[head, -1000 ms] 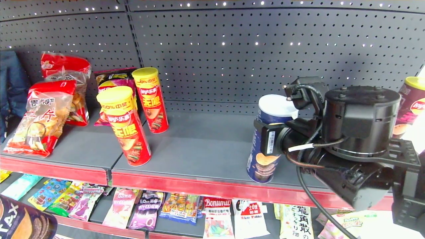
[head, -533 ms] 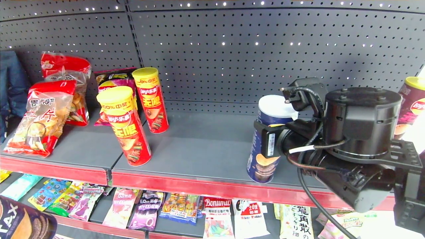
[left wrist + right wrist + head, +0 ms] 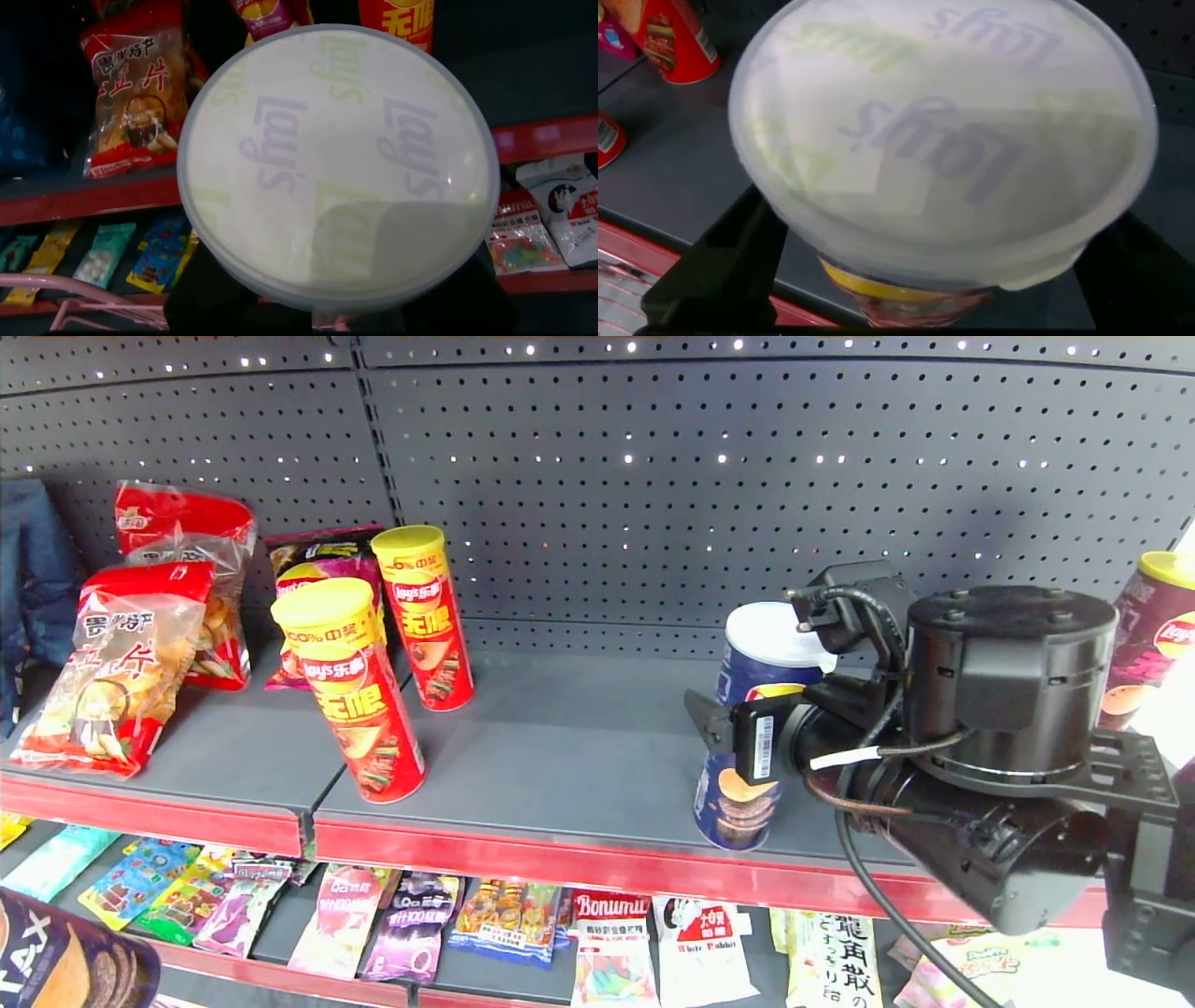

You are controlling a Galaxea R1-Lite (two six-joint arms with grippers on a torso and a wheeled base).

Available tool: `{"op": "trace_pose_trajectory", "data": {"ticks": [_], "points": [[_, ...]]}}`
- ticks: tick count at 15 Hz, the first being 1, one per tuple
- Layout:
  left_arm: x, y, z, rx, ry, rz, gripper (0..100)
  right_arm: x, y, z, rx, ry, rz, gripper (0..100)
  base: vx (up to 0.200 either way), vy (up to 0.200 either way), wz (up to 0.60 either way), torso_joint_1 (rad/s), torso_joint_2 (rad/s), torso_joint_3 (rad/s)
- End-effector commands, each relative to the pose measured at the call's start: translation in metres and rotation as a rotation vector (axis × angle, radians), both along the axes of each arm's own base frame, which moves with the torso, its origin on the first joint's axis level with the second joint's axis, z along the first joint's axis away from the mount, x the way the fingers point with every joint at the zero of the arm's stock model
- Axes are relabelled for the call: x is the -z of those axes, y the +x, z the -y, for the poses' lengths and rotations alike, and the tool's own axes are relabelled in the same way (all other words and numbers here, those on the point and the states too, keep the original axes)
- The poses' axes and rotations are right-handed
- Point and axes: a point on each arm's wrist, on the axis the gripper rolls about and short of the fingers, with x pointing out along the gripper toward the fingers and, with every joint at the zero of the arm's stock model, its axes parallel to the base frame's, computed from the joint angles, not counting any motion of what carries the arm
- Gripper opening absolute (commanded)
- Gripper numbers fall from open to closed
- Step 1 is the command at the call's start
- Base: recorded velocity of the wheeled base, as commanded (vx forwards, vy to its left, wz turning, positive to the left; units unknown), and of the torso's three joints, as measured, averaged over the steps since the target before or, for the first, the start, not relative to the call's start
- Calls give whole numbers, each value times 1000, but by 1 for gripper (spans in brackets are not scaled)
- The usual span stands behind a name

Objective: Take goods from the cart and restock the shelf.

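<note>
**Item 1, right gripper** (image 3: 738, 714). Jaws spread, one to each side of the blue can (image 3: 742, 803), gripping nothing. The right wrist view shows a strip of shelf between the near finger (image 3: 719, 271) and the can's body, so I read it as let go.

**Item 2, blue can.** Upright on the shelf (image 3: 579, 747), white lid up, its base close to the red front lip. It stands between the open jaws, with the wrist coming in from its 3 o'clock (clock read on the head view, 12 toward the pegboard).

**Item 3, left gripper** (image 3: 327, 313). Low, at 8 o'clock of the shelf. It is closed about the dark can (image 3: 56, 957), which hangs tilted off any surface with its lid facing the wrist camera. The pink cart rail (image 3: 103, 294) shows below it.

**Item 4, stock in place.**
- Two red cans (image 3: 359, 700), at 9 o'clock from the blue can and well apart from it.
- Snack bags (image 3: 121, 663), farther out on the same line.
- One maroon can (image 3: 1158, 625), at 2 o'clock beyond the arm.

**Status (judged).**
- One can is delivered and standing.
- The right arm has yet to draw back clear of it; a brush against the lid could topple it off the front lip.
- The dark can is not yet shelved, and the open stretch between the red cans and the blue can looks like the spot for it.
- Whether more goods remain in the cart cannot be told.
</note>
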Motion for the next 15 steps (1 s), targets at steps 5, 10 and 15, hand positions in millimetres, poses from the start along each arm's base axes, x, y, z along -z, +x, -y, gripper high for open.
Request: {"op": "trace_pose_trajectory", "data": {"ticks": [5, 10, 15], "points": [[0, 0, 0, 1, 1, -3, 0, -5, -10, 4, -19, 20, 10, 100, 0, 0, 0, 0, 0, 0], [4, 1, 0, 3, 3, -15, 0, 5, -36, 21, -56, -4, -11, 100, 0, 0, 0, 0, 0, 0], [5, 2, 1, 9, 2, -24, 0, 6, -54, 45, -75, 8, -7, 100, 0, 0, 0, 0, 0, 0]]}}
